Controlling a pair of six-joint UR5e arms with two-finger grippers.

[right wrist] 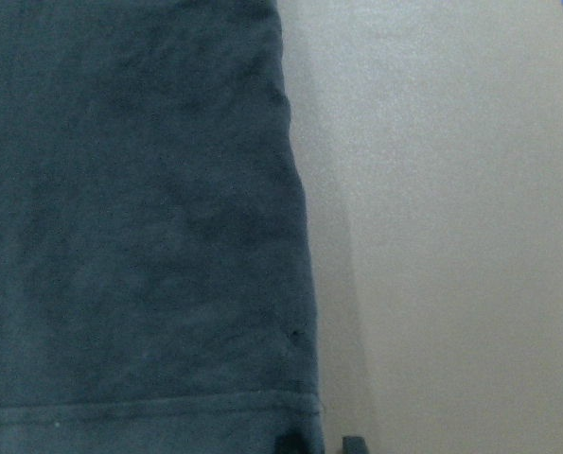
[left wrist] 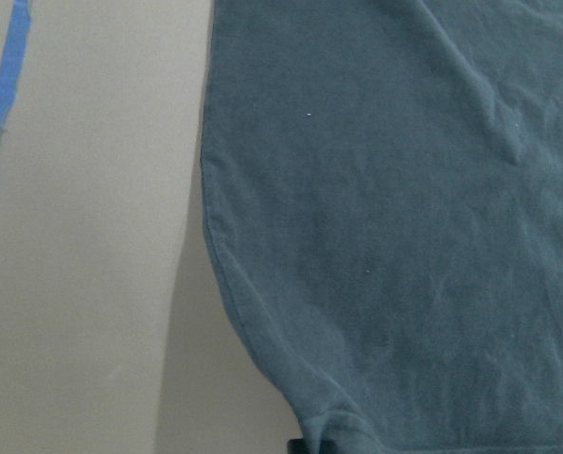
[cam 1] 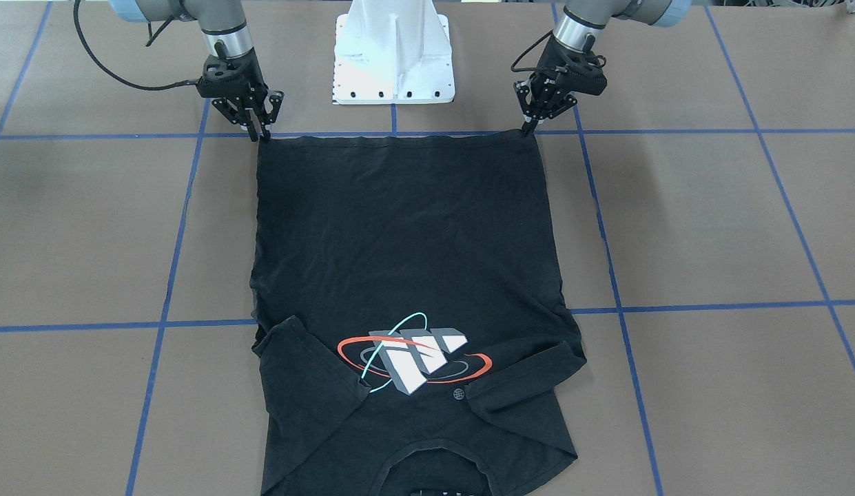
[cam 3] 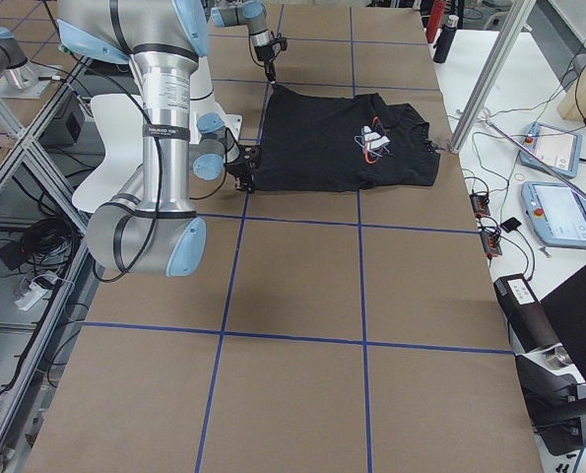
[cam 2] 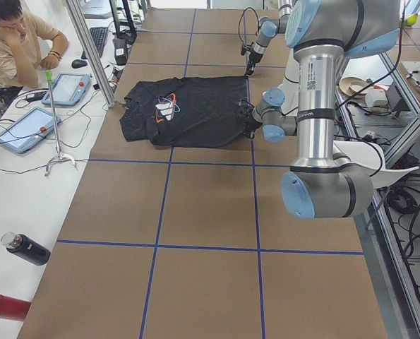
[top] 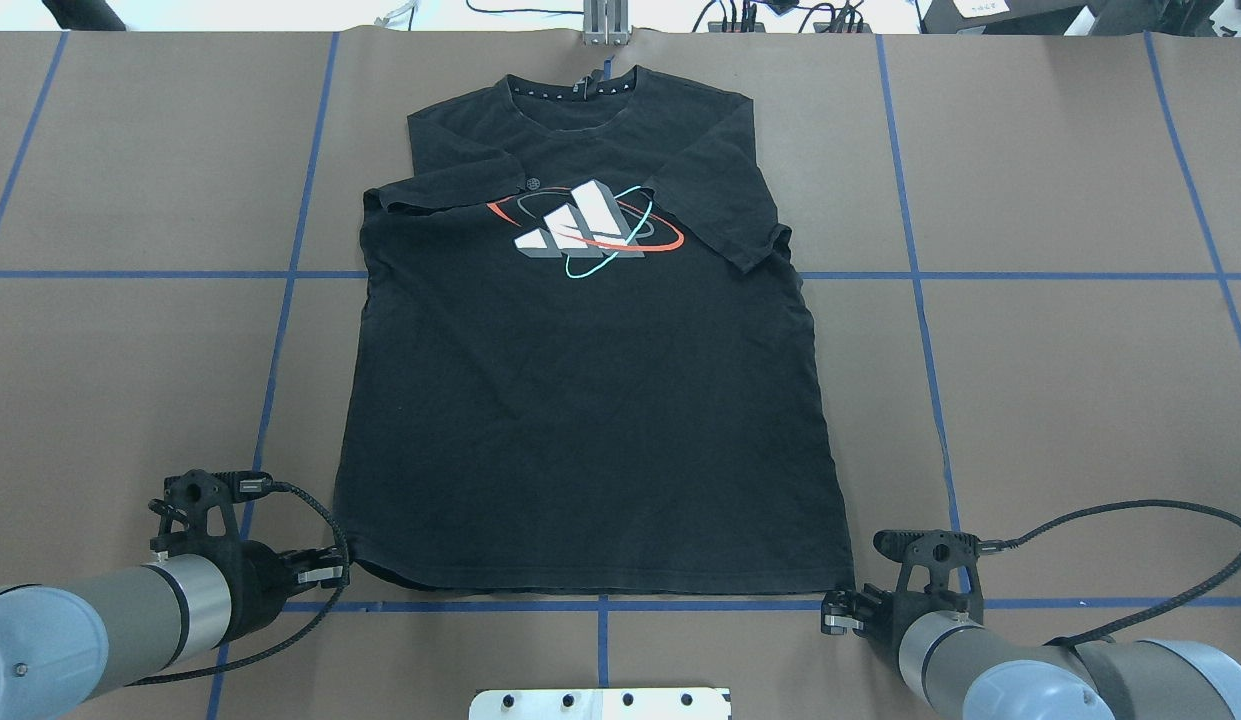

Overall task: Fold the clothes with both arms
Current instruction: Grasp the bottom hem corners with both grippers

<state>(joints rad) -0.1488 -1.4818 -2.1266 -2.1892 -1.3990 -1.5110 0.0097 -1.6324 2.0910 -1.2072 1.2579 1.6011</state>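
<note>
The black T-shirt (top: 590, 400) lies flat, print (top: 585, 228) up, both sleeves folded in over the chest, collar at the far edge. My left gripper (top: 342, 572) is at the hem's left corner, raised a little above the table. In the front view it (cam 1: 530, 127) looks closed on that corner. The left wrist view shows the corner (left wrist: 333, 426) bunched and slightly raised. My right gripper (top: 830, 612) is at the hem's right corner, fingers nearly together in the front view (cam 1: 262, 132). The right wrist view shows the hem corner (right wrist: 300, 402) right at the fingertips (right wrist: 286, 443).
The white pedestal base (cam 1: 394, 62) stands between the arms, just behind the hem. Blue tape lines (top: 920, 300) grid the brown table. An operator (cam 2: 15, 42) sits at a side desk with tablets (cam 2: 26, 127). Bottles (cam 2: 26, 248) lie at the table's side.
</note>
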